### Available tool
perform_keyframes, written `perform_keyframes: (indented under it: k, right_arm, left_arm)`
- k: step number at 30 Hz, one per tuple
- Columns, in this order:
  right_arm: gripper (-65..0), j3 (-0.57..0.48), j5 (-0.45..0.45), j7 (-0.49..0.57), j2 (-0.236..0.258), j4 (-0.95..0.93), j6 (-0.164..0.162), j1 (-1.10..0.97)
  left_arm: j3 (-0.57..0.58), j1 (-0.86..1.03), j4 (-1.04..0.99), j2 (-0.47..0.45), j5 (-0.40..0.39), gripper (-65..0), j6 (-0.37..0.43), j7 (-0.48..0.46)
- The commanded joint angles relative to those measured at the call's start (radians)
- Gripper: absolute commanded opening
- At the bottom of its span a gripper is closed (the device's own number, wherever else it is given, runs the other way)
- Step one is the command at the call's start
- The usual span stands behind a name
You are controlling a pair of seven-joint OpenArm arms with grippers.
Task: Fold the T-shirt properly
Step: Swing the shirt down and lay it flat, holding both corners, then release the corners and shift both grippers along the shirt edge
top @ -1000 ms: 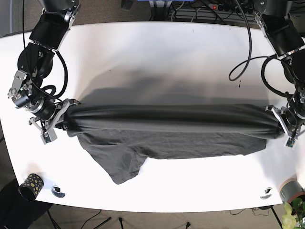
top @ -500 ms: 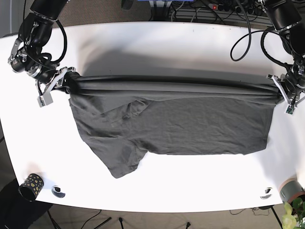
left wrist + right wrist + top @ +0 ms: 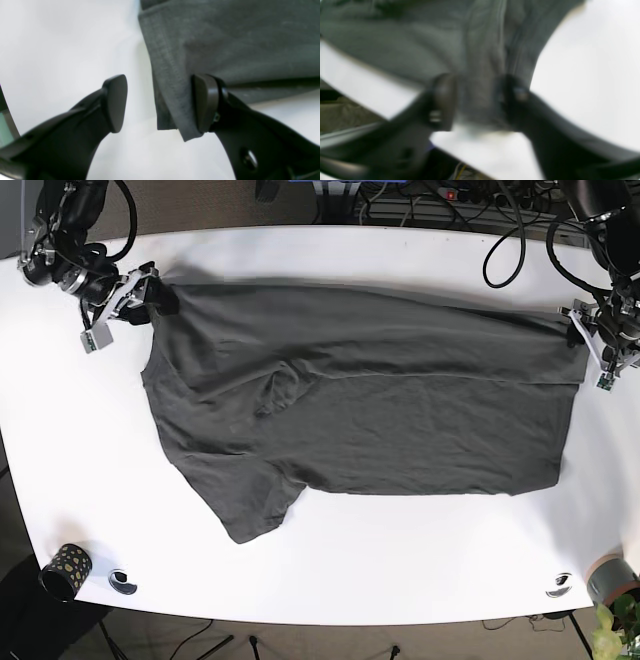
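Dark grey T-shirt point(image 3: 360, 410) spread across the middle of the white table point(image 3: 330, 570), long axis running left to right across the base frame. Far edge drawn out along the upper part of the frame, from upper left to right edge; a sleeve trailing toward lower left.

Left gripper point(image 3: 160, 105) at the right edge of the base frame, level with the shirt's far right corner. In its wrist view, fingers plainly spread: one pad point(image 3: 115, 102) clear of the cloth over bare table, the other point(image 3: 203, 102) lying against the hemmed corner. No pinch on the fabric. Shirt lying up and to the right of this gripper in that frame, corner hanging between the pads.

Right gripper point(image 3: 475, 100) at the upper left of the base frame, at the shirt's far left corner. Wrist view badly blurred; a bunch of cloth apparently sitting between the two fingers, but not possible to tell whether pressed together on it or slack.

Judgement: each arm stationed at its own end of the far edge, neither nearer the middle. Any coming fold hinging on that edge lying parallel to the shirt's long axis, with the near hem opposite, toward the bottom of the base frame.

Also present at lower left: patterned cup point(image 3: 65, 568).
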Motion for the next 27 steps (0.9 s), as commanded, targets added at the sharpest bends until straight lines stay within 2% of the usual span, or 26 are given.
perform_keyframes:
  k: [1, 4, 8, 12, 14, 19, 22, 27]
  right_arm:
    - [-18.7, 0.008, 0.066, 0.018, 0.022, 0.063, 0.001, -0.022]
    - [-15.5, 0.008, 0.094, 0.018, 0.024, 0.101, 0.001, -0.036]
    - [-15.5, 0.008, 0.086, 0.020, 0.024, 0.107, 0.001, -0.025]
    - [-15.5, -0.003, 0.013, 0.020, 0.012, 0.106, 0.001, 0.015]
    - [-15.5, -0.040, -0.026, 0.020, -0.008, 0.107, 0.001, 0.040]
    - [-15.5, -0.120, -0.112, 0.020, -0.025, 0.109, 0.001, 0.063]
    - [-15.5, -0.127, -0.147, 0.023, -0.057, 0.107, 0.001, 0.063]
    - [-15.5, -0.130, -0.245, 0.023, -0.097, 0.107, 0.001, 0.063]
  left_arm:
    - [-0.019, 0.001, 0.027, -0.025, -0.003, -27.4, 0.006, -0.014]
    - [-0.067, 0.014, 0.058, -0.025, -0.026, -27.4, 0.006, -0.014]
    - [-0.109, 0.012, 0.125, -0.025, -0.159, -27.4, 0.006, 0.031]
    - [-0.146, -0.011, 0.168, -0.022, -0.279, -27.4, 0.006, 0.075]
    - [-0.137, -0.028, 0.188, -0.022, -0.310, -27.4, 0.006, 0.075]
    - [-0.054, -0.034, 0.194, -0.021, -0.316, -27.6, 0.006, 0.075]
    - [-0.005, -0.034, 0.173, -0.010, -0.310, -27.6, 0.006, 0.073]
    - [0.022, -0.034, 0.075, 0.005, -0.224, -27.6, 0.006, 0.072]
